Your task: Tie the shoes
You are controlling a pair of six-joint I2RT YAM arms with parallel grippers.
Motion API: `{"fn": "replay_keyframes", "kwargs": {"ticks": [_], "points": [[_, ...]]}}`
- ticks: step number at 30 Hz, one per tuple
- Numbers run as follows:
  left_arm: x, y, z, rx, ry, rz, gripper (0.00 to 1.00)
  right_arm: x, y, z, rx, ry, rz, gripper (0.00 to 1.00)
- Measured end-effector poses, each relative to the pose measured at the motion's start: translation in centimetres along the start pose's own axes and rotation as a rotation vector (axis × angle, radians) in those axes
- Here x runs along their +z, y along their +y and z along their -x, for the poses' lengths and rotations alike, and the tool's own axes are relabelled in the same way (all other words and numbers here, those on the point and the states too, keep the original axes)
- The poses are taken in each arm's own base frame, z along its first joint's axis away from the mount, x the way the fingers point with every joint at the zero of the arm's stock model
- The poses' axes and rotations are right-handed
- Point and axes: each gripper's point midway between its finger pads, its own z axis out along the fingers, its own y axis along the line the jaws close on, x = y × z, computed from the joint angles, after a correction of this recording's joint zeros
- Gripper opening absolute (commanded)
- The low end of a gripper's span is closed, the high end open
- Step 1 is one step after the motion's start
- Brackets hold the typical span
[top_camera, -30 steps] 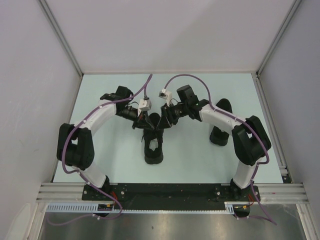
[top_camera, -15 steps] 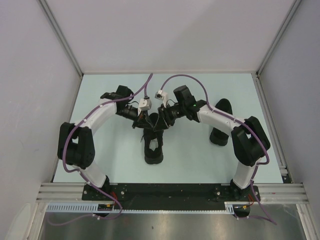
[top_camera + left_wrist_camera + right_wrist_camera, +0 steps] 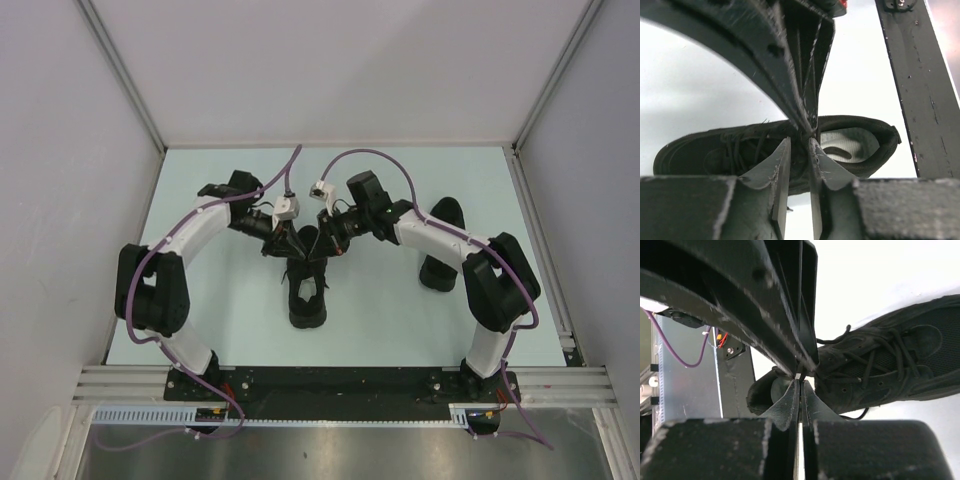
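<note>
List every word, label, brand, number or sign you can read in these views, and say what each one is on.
No text can be read in any view.
black sneaker: no brand or size shows.
grey insole: carries a dark curved mark, too blurred to read.
white blocks on the wrist cables: too small to tell whether anything is printed on them.
</note>
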Motion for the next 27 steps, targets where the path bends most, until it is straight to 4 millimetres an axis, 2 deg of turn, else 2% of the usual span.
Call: {"fn": "replay_keyframes", "kwargs": {"ticks": [5,11,15,27], "points": [[-0.7,0.6,-0.3,-0.031,-0.007,0.029,0.29,-0.1,-0.2,0.0,0.004,-0.002,-0.010,0.00],[-0.3,1.3,-0.9,-0.074,-0.021,0.054,0.29,-0.1,-0.2,0.1,0.004,-0.003,-0.009,0.00],[-0.2,1.6,-0.5,-0.078,-0.032,0.060,0.28,0.0,-0.2,0.1,0.003,-0.003,-0.009,0.00],[0.2,0.2,-0.2,-0.104,-0.056,0.012,0.27,0.0,-0.2,0.1,0.003,-0.003,-0.012,0.00]]}}
